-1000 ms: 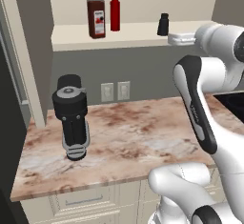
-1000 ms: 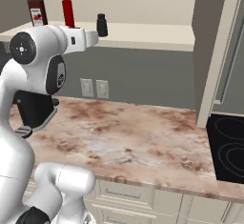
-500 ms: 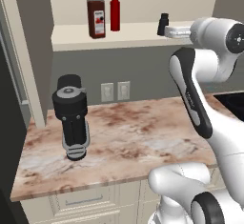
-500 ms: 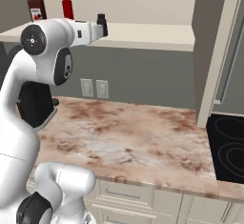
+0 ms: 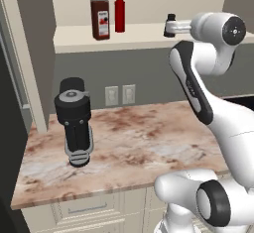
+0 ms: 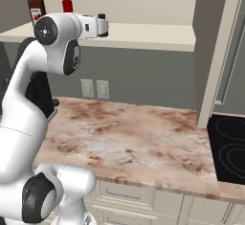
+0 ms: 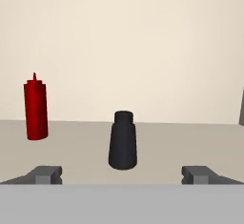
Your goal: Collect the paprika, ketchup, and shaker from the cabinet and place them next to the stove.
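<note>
Shaker [image 7: 122, 141] stands upright near the cabinet [image 5: 124, 37] shelf's front edge, centred ahead of the gripper [image 7: 122, 174], jaws wide apart and empty. An off-line approach could topple it backward. Since a second ago the hand has risen and advanced to shelf level.

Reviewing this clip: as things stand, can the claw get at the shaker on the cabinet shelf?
Probably yes. The claw is open, level with the shelf, and the shaker stands upright, centred ahead between its fingertips with bare shelf between. The ketchup stands well off to one side.
</note>
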